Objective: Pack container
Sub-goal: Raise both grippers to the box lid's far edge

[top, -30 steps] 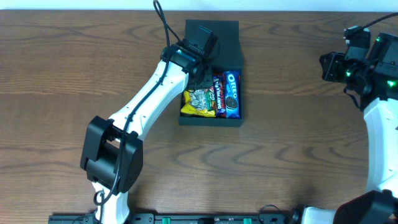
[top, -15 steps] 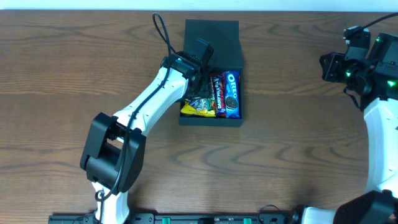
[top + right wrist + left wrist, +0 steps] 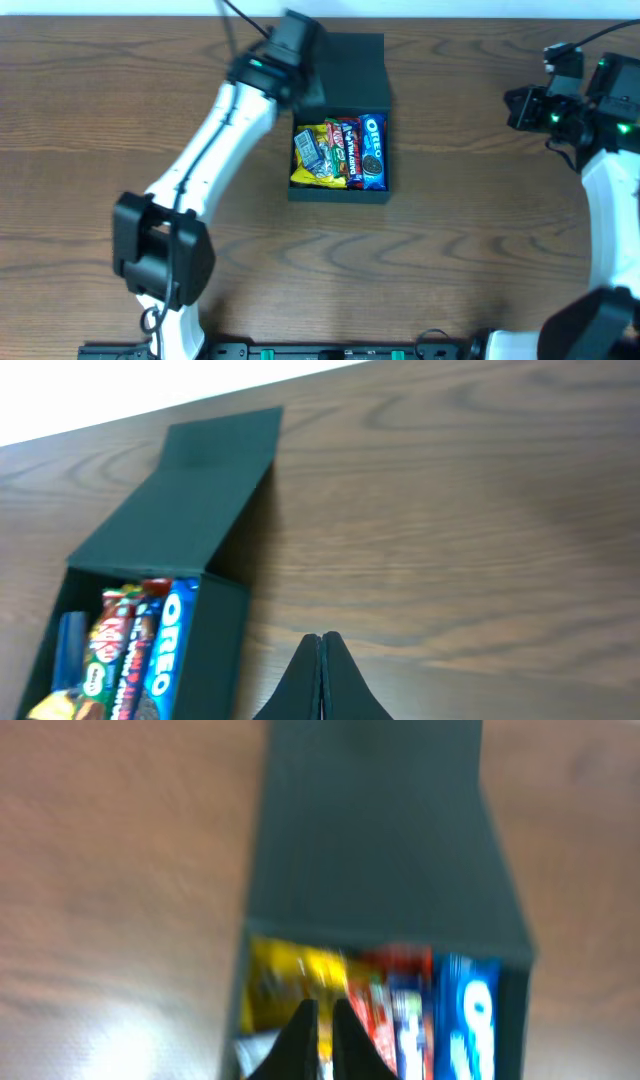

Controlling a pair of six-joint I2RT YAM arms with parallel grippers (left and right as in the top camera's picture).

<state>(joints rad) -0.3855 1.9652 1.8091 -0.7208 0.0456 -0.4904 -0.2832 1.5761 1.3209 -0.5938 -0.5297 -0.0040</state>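
Now left gripper (image 3: 320, 1038) and right gripper (image 3: 322, 660) both pinch together (empty); container (image 3: 355, 65) lies open.

We read the word "OREO", in white caps on the blue pack (image 3: 372, 152), rightmost in the box (image 3: 352, 60). Overhead view: the word sits toward the pack's lid end, w/ a dark round cookie pic below it. Right wrist view: same word, clear, on the pack's blue face. Left wrist view: too blurred, only white blobs on blue. The red bar (image 3: 351, 150) beside it has white lettering, which reads "DAIRY MILK" in the overhead view. A small blue pack on the yellow one (image 3: 318, 165) carries a pale label w/ some print, too small to read.
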